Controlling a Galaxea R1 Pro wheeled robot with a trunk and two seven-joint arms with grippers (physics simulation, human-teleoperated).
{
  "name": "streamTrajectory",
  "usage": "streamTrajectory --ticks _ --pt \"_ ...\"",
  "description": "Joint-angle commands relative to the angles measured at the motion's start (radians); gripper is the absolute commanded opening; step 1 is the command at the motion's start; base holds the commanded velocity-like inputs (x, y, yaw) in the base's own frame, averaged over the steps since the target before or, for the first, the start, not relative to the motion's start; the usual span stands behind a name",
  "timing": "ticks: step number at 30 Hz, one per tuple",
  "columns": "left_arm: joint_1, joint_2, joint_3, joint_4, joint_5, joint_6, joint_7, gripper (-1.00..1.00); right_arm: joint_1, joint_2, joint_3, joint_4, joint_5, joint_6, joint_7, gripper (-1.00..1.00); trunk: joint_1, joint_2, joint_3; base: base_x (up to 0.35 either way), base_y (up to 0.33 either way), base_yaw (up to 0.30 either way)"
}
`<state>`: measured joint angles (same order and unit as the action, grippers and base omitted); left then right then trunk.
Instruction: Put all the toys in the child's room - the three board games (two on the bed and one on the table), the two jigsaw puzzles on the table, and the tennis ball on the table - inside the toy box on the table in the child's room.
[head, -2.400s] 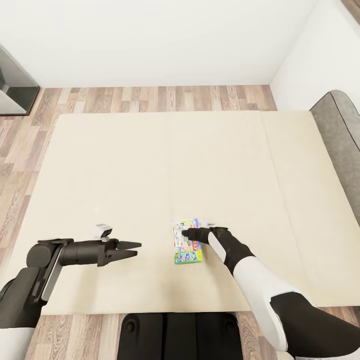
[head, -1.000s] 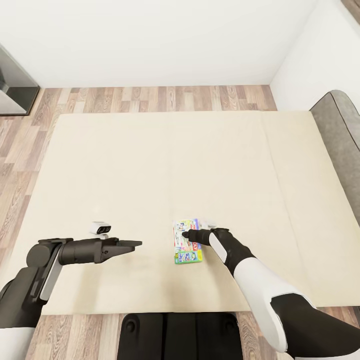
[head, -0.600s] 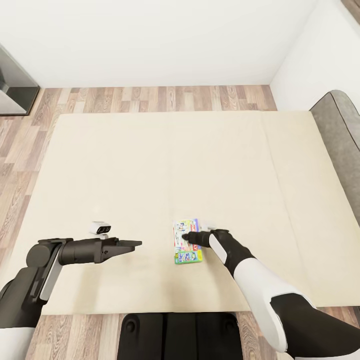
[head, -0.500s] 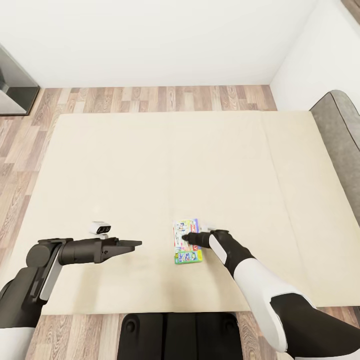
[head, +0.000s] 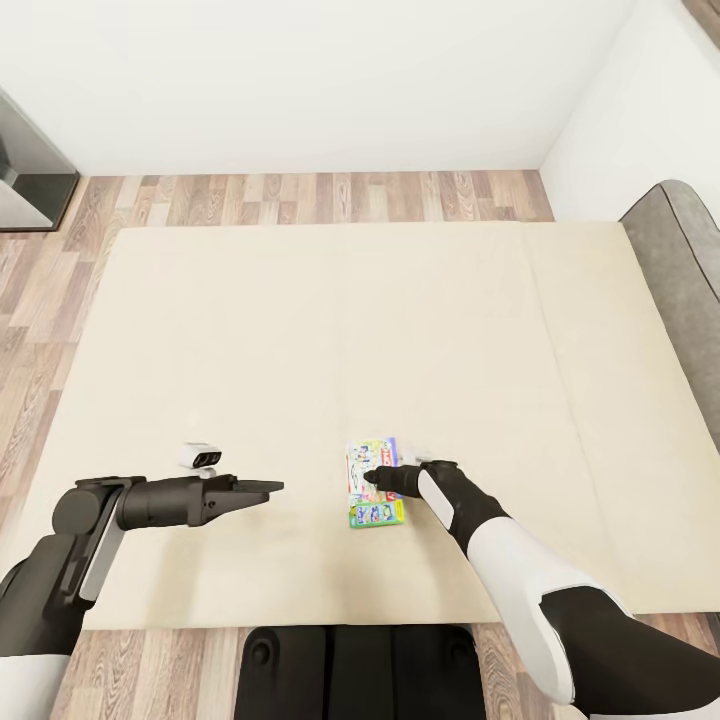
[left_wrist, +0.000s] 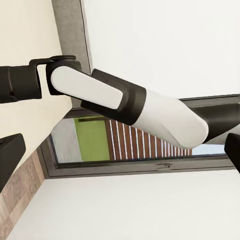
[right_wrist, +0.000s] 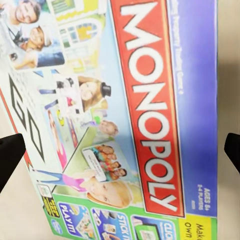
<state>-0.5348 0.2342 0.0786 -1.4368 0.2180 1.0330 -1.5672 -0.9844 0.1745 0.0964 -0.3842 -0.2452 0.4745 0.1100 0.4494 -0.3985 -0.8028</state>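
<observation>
On bed: right tool wide over Monopoly box; lower straight, straddle short width, then pinch.

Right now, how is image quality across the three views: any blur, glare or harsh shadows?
Head view: even, flat lighting, no glare; the board game casts almost no shadow on the bed. Right wrist view: the box's Monopoly lettering reads clearly, slightly soft up close, with claw fingertips as dark shapes at the frame edges. Left wrist view: sharp, right arm against bright white wall.
</observation>
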Motion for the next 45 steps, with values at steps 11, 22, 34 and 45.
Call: streamTrajectory --ticks 11,22,34,45 --pt "0.0 0.0 0.013 -0.001 0.0 0.01 -0.004 1.0 0.0 0.0 0.003 -0.001 -0.005 0.003 -0.002 1.0 0.001 -0.002 -0.001 0.0 0.05 0.0" --pt "0.0 0.001 0.019 -0.001 0.001 0.01 -0.004 1.0 0.0 0.0 0.003 -0.001 -0.005 0.002 -0.002 1.0 0.001 -0.002 -0.001 0.0 0.019 0.0" --pt "0.0 0.0 0.021 -0.001 0.0 0.009 -0.004 1.0 0.0 0.0 0.003 -0.004 -0.002 -0.008 -0.002 1.0 0.001 -0.002 -0.001 0.0 0.002 0.0" --pt "0.0 -0.001 0.021 -0.001 0.001 0.007 -0.004 1.0 0.0 0.0 0.004 -0.007 -0.002 -0.008 -0.001 1.0 0.001 -0.002 -0.001 0.0 0.0 0.0"
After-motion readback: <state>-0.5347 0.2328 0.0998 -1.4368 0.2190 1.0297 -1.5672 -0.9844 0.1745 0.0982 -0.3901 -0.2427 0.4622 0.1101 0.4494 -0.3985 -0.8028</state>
